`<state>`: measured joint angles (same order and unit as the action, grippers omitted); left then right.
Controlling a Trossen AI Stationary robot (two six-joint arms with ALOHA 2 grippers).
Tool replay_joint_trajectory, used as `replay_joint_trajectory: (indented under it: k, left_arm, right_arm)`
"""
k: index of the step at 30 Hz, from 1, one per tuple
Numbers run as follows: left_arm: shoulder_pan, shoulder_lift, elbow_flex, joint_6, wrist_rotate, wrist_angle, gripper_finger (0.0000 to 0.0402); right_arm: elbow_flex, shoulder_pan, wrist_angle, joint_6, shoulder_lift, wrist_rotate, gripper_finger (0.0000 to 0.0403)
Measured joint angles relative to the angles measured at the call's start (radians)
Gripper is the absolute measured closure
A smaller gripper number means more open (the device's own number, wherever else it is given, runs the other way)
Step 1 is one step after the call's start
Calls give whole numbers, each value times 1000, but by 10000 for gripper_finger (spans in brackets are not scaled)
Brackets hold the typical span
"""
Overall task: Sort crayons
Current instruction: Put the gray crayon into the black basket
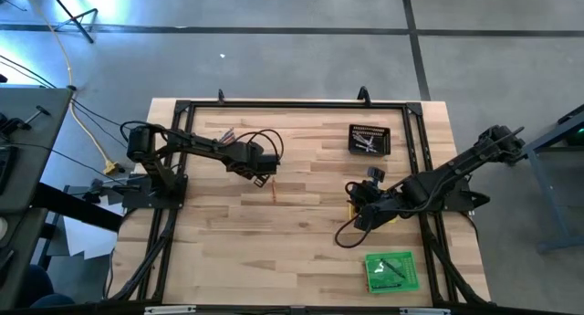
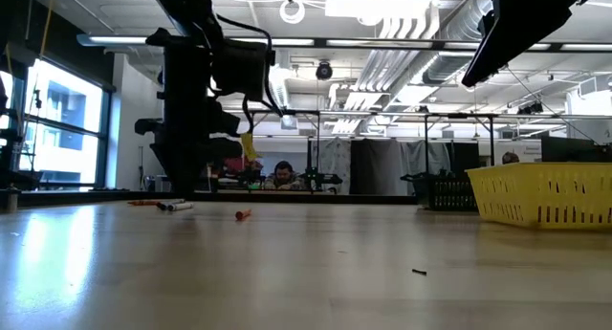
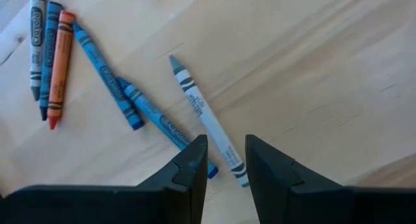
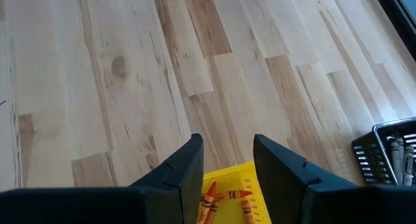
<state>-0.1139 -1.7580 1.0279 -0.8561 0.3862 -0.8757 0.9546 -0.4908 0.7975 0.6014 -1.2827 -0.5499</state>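
The left gripper [image 3: 225, 165], narrowly parted and empty, hovers over a grey crayon [image 3: 207, 119] lying between its fingers on the counter [image 3: 312, 68]; next, descend and close. The right gripper [image 4: 227, 165], open and empty, waits above the yellow tray [image 4: 227, 191].

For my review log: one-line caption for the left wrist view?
Open left gripper above a grey crayon, blue crayons and an orange crayon beside.

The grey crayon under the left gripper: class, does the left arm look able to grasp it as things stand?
Probably yes. The left gripper hangs open right above the grey crayon, nothing covering it. A blue crayon lies close alongside, so it might get nudged.
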Motion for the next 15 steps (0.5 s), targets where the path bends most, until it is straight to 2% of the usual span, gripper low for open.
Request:
replay_joint_trajectory:
  k: [5, 15]
  left_arm:
    - [0, -7, 0, -4, 3, 10, 312]
    - [0, -112, 6, -7, -2, 15, 312]
  right_arm:
    - [0, 0, 0, 0, 0, 0, 274]
    - [0, 0, 7, 0, 0, 0, 274]
